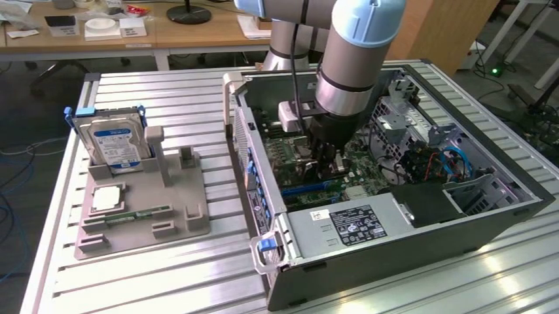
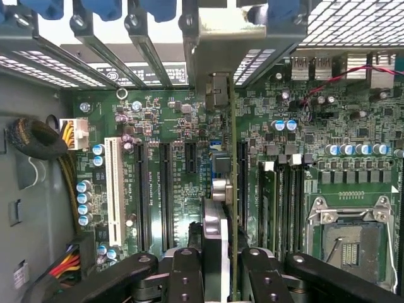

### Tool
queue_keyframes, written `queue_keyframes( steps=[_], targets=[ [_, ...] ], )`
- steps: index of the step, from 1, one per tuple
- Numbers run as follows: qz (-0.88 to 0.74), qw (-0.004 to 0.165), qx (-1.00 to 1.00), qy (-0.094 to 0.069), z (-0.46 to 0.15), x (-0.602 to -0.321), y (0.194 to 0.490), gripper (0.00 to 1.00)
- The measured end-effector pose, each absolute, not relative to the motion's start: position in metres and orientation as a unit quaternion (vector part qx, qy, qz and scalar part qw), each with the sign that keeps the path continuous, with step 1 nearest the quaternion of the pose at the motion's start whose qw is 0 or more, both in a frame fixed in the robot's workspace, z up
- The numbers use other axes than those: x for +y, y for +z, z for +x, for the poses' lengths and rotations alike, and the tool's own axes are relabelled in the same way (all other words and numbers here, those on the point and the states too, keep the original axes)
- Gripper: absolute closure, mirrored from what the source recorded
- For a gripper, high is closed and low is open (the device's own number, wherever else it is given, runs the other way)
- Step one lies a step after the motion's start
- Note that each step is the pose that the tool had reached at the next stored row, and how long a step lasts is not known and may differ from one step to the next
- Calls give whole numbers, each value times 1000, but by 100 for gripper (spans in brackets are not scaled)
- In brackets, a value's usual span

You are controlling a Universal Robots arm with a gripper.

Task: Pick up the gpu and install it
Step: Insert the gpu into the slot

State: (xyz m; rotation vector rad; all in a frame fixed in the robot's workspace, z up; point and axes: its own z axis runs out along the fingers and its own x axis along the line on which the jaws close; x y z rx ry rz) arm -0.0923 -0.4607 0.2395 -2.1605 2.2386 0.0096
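In the wrist view I see the gpu [image 2: 232, 164] edge-on, a thin green board edge with a small cooler part beside it. It stands upright over the motherboard [image 2: 177, 120], in line with a black expansion slot. Its silver end bracket [image 2: 237, 38] rests against the case's rear slot openings. My gripper [image 2: 221, 255] is shut on the card, with one black finger [image 2: 187, 271] on each side of it. In the exterior view the gripper [image 1: 326, 157] reaches down inside the open computer case [image 1: 489, 216], and the arm hides most of the card.
A grey fixture [image 1: 140, 226] at the exterior view's left holds an upright hard drive [image 1: 114, 140], a memory stick [image 1: 133, 214] and a processor chip [image 1: 107, 198]. Inside the case are the power supply [image 1: 349, 226], an empty CPU socket [image 2: 344, 243], a white slot [image 2: 115, 189] and cable bundles [image 2: 38, 142].
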Motion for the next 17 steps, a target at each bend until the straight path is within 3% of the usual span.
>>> queue_keyframes(
  steps=[17],
  targets=[
    [-694,15,719,3,-98,-461,230,72]
  ],
)
